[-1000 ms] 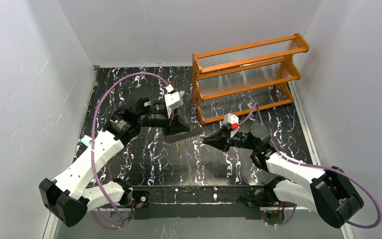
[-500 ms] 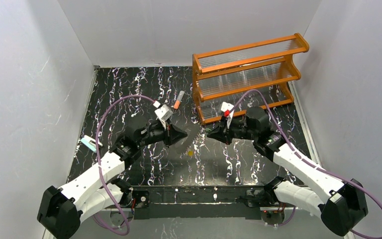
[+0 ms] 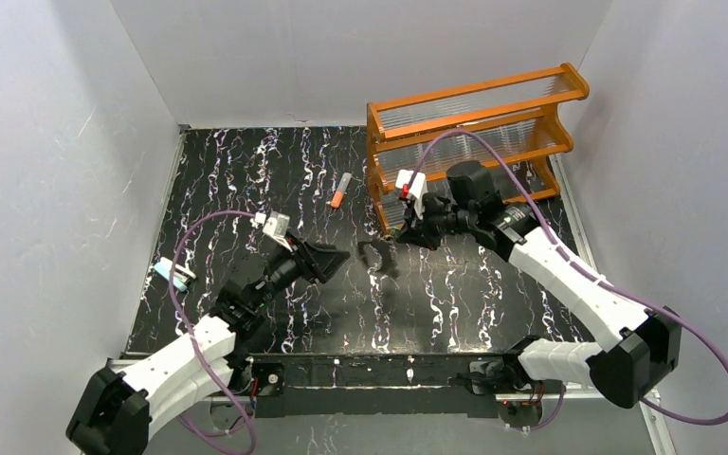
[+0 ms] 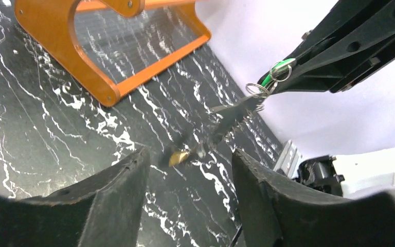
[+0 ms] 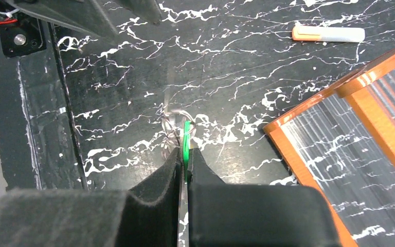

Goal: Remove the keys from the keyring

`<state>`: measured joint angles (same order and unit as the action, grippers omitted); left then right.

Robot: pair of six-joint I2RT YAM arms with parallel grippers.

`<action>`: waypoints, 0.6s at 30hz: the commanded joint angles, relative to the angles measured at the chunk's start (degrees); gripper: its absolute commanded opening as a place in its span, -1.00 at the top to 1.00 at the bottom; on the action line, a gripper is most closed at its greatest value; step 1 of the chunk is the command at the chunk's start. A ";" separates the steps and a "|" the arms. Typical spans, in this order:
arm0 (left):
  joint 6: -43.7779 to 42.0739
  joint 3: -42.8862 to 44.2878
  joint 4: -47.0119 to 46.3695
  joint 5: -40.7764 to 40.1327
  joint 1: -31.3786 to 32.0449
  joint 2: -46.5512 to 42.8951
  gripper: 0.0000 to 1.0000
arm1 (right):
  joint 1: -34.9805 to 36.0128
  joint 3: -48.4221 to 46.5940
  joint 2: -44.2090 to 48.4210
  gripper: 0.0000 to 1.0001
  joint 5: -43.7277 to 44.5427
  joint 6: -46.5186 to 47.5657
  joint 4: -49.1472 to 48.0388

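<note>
Green-headed key (image 5: 186, 138), pinched by its plastic head between the clenched fingers of the right gripper (image 5: 184, 155), above the black marbled table (image 3: 246, 180). Small wire rings (image 4: 257, 90) join it to the grey keyring (image 4: 230, 116), which hangs blurred below that gripper with the yellow key (image 4: 178, 157) at its lower end. The left gripper (image 4: 187, 154) is spread wide and grasps nothing; it faces the keyring without touching it. An orange rack (image 3: 474, 142) and an orange-and-grey stick (image 3: 339, 191) lie farther back.
</note>
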<state>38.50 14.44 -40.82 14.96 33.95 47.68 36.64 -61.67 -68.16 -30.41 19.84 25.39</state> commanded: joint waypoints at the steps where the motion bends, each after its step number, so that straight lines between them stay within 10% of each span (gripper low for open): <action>1: -2.33 -0.08 -0.56 -4.04 -0.20 -5.98 -0.24 | 0.97 -9.83 -3.33 0.97 1.84 8.73 10.39; 18: -33.62 15.66 13.62 15.13 -0.12 4.17 -0.39 | 8.43 -14.16 -9.18 0.97 7.11 14.89 15.35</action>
<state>14.68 27.94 -29.71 23.33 33.91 50.19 43.94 -73.95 -76.99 -23.68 33.30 41.67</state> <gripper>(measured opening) 0.699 0.103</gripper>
